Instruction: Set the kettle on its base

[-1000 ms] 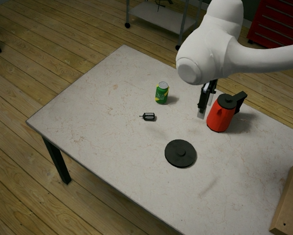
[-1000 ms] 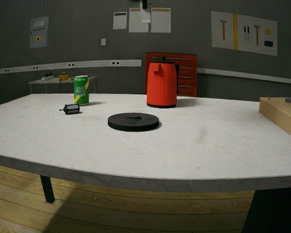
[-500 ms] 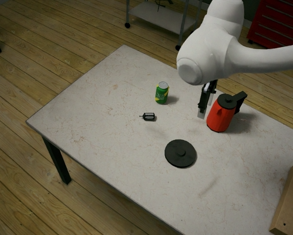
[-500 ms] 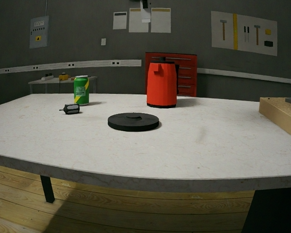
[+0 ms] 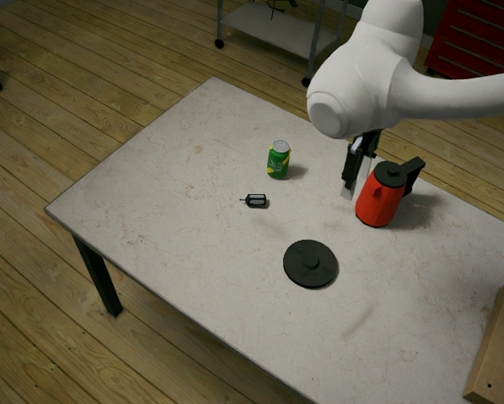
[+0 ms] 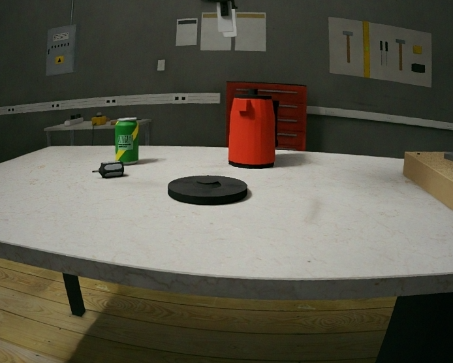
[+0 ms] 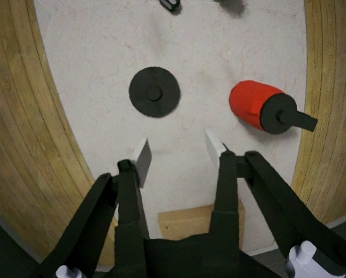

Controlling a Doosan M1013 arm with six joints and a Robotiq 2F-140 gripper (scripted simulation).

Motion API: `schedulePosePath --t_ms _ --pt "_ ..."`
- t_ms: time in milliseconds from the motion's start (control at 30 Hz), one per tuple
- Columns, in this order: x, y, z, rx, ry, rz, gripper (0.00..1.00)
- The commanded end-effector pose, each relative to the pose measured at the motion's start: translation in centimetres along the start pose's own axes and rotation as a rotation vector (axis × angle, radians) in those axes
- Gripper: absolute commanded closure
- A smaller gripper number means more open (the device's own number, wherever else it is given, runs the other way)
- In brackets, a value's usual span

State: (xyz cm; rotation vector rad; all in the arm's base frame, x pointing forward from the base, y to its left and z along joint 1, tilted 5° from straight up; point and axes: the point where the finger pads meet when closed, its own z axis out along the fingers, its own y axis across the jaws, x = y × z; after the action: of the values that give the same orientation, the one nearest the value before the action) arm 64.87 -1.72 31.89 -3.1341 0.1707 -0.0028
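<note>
The red kettle [image 5: 376, 202] [image 6: 251, 132] [image 7: 252, 103] with a black lid and handle stands upright on the table, at the back right. Its black round base [image 5: 299, 269] [image 6: 188, 190] [image 7: 140, 93] lies flat in front of it, apart from it, with the stud [image 5: 311, 262] showing in the middle. My gripper [image 5: 356, 184] [image 6: 226, 26] [image 7: 177, 143] is open with nothing between the fingers. It hangs high above the table, beside and above the kettle, pointing down.
A green can [image 5: 278, 160] [image 6: 126, 140] stands at the back of the marble table [image 5: 168, 168]. A small black tool [image 5: 255, 200] [image 6: 110, 168] [image 7: 168, 0] lies near it. A wooden box [image 5: 487, 357] [image 6: 427, 170] [image 7: 199, 221] sits at the right edge.
</note>
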Motion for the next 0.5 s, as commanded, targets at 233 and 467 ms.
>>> schedulePosePath --t_ms 233,467 --pt "0.0 4.0 0.4 0.008 0.008 0.251 0.48" --pt "-0.2 7.0 0.8 0.015 0.012 0.443 0.48"
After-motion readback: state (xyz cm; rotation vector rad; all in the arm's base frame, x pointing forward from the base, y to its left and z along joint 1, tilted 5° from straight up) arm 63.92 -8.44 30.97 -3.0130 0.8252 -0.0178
